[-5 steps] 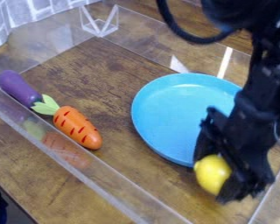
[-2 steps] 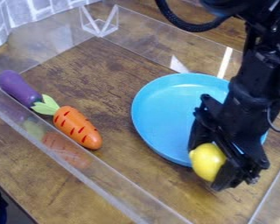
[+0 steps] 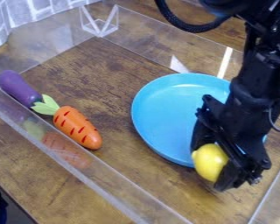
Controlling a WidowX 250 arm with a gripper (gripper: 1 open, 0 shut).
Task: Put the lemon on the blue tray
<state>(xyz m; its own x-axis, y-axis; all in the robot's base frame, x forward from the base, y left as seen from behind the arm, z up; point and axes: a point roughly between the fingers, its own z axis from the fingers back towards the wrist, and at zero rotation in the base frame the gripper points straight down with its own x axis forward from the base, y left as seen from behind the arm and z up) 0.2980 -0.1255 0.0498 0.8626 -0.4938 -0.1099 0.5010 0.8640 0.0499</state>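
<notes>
A: Lemon (image 3: 209, 162) location?
B: Lower right, between the gripper (image 3: 224, 166) jaws, at the tray (image 3: 166, 109) rim. Eggplant (image 3: 15, 86) and carrot (image 3: 76, 127) sit far left.
A: Gripped?
B: Yes, clamped wide around it, likely for carrying inward.

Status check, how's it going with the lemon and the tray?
Gripper clamped around lemon, at near rim of blue tray. Tray bare. Carrot and eggplant lie well left, nothing blocking.
</notes>
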